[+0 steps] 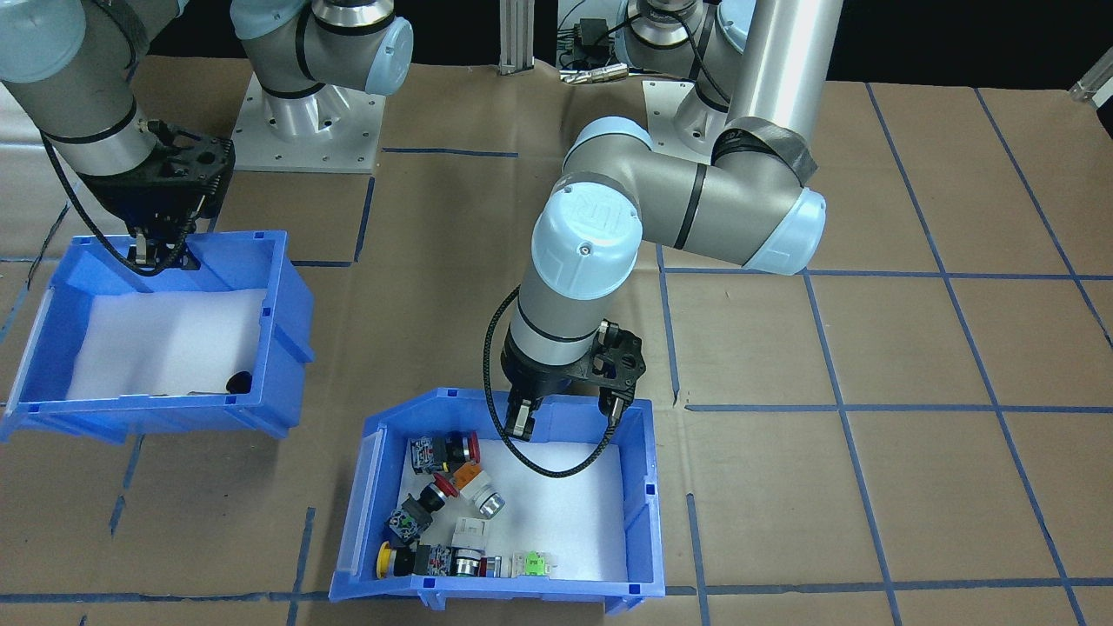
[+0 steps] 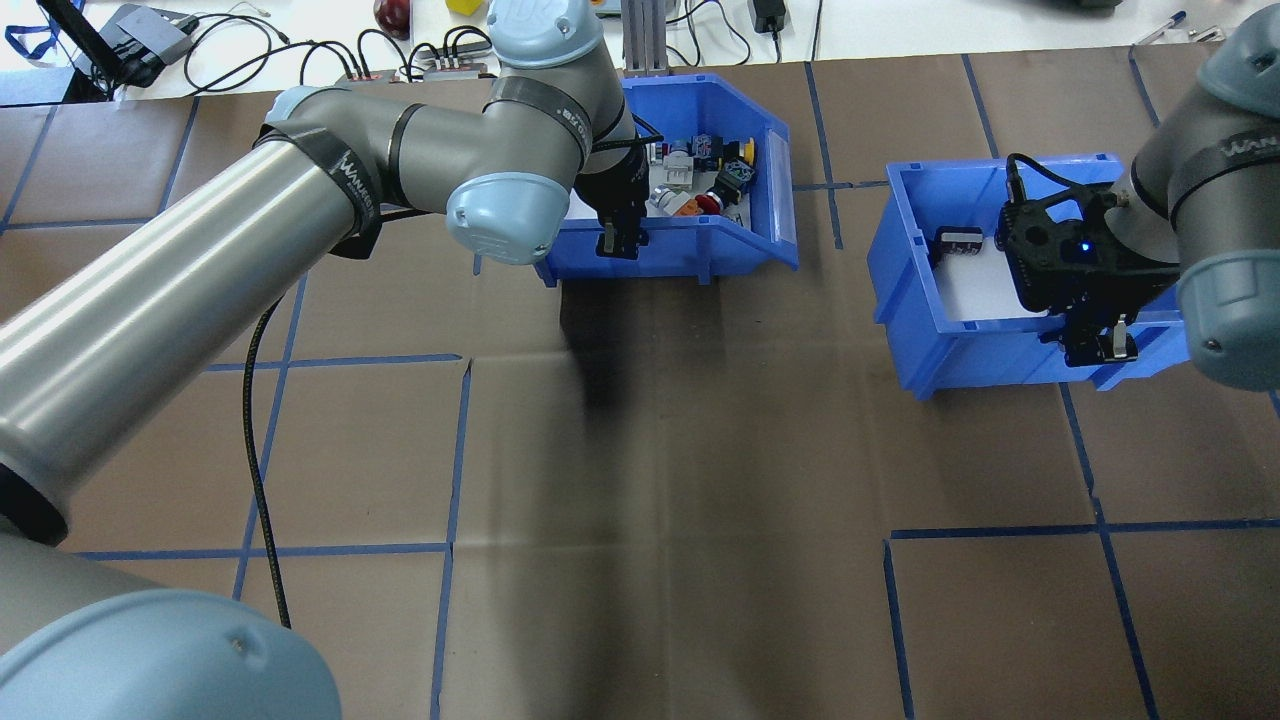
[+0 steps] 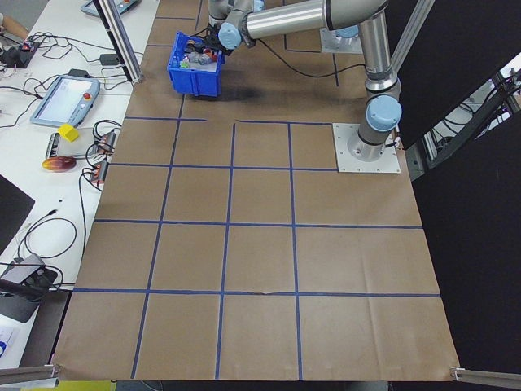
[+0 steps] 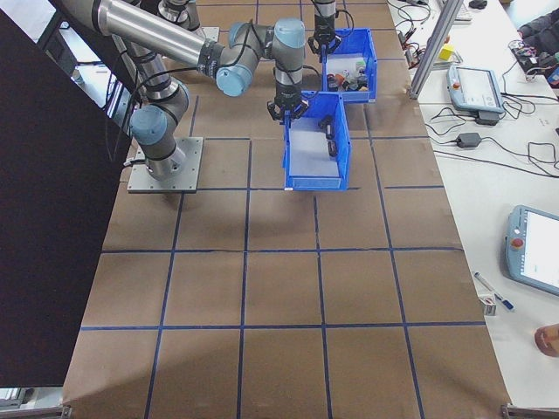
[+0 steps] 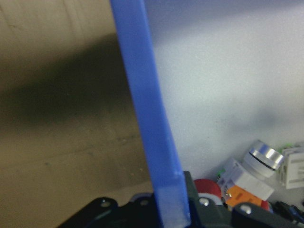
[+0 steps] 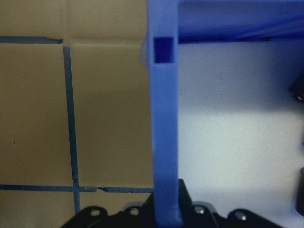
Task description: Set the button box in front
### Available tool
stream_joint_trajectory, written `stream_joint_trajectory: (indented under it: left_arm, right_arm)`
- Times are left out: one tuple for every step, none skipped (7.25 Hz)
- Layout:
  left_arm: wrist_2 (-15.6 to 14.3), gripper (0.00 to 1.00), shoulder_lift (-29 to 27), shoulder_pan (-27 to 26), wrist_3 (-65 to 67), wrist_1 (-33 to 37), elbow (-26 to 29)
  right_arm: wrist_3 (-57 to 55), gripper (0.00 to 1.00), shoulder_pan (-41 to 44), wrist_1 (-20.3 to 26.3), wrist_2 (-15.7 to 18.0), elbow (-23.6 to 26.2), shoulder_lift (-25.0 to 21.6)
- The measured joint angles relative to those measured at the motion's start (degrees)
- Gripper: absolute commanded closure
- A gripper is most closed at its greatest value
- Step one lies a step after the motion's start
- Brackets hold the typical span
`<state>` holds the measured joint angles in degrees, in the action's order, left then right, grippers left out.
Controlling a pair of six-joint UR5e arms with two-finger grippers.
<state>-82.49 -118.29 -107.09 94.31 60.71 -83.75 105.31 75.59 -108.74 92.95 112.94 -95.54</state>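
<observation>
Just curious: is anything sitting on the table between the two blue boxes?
No. The overhead view shows only bare brown paper and a blue tape line between the button box and the other blue bin.

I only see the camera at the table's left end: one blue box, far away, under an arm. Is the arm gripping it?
Observer: Yes, the left gripper pinches the button box by the wall nearest the robot.
Visitor: What's in it?
Observer: Red, yellow, green and orange push buttons on white foam.
Visitor: Any other box?
Observer: A second blue box sits on the robot's right, its wall pinched by the right gripper.
</observation>
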Motion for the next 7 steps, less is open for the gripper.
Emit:
stream_joint_trajectory:
  left_arm:
    - [0.09, 0.88, -0.11, -0.27, 0.05, 0.87, -0.06]
    - [0.14, 0.88, 0.15, -0.43, 0.07, 1.97, -0.39]
    - [0.18, 0.80, 0.50, -0.49, 0.08, 2.91, -0.73]
    - [0.10, 0.47, 0.72, -0.45, 0.06, 3.64, -0.79]
    - [-0.13, 0.20, 0.67, -0.32, -0.02, 3.96, -0.55]
    - [-0.24, 0.15, 0.58, -0.17, 0.08, 4.10, -0.21]
    - [-0.28, 0.15, 0.74, -0.10, 0.60, 4.16, -0.08]
  right_arm:
    - [0.04, 0.97, 0.00, -0.02, 0.03, 0.00, 0.00]
    - [0.05, 0.97, 0.00, -0.02, 0.06, 0.00, 0.03]
    - [0.08, 0.97, 0.00, -0.05, 0.10, 0.00, 0.06]
    - [0.12, 0.97, 0.00, -0.06, 0.14, 0.00, 0.08]
    - [0.14, 0.97, 0.00, -0.06, 0.18, 0.00, 0.08]
    - [0.15, 0.97, 0.00, -0.02, 0.21, 0.00, 0.07]
    - [0.15, 0.97, 0.00, 0.00, 0.21, 0.00, 0.04]
